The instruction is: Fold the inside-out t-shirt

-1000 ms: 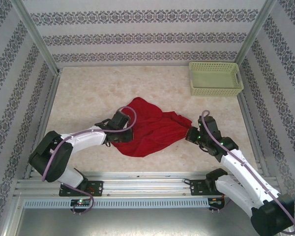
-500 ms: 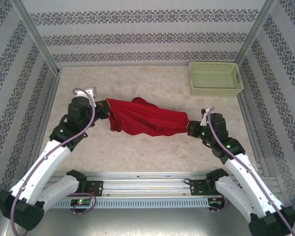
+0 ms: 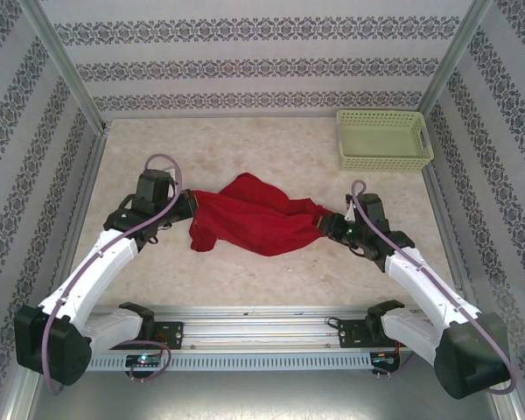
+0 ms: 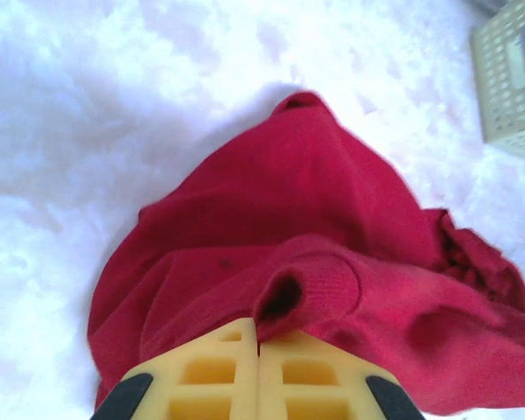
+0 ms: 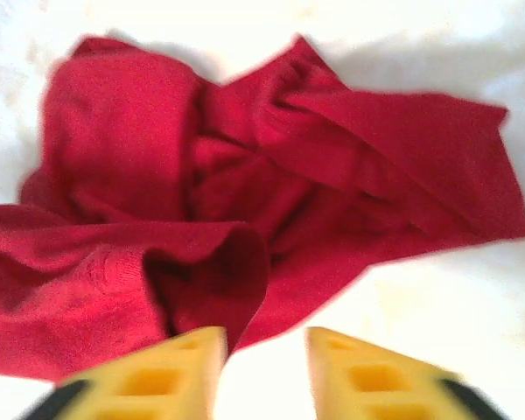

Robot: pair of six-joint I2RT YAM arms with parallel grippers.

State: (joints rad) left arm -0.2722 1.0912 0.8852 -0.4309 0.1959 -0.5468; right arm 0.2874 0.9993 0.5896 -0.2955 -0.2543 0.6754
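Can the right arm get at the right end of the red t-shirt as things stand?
Probably yes. The right gripper is open just short of the t-shirt. The shirt's bunched edge lies right ahead of it, with nothing in between.

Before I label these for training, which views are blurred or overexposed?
Top external: sharp, evenly lit. Left wrist: table blown out white, t-shirt fairly crisp. Right wrist: soft overall, yellow fingertips out of focus, table washed out.
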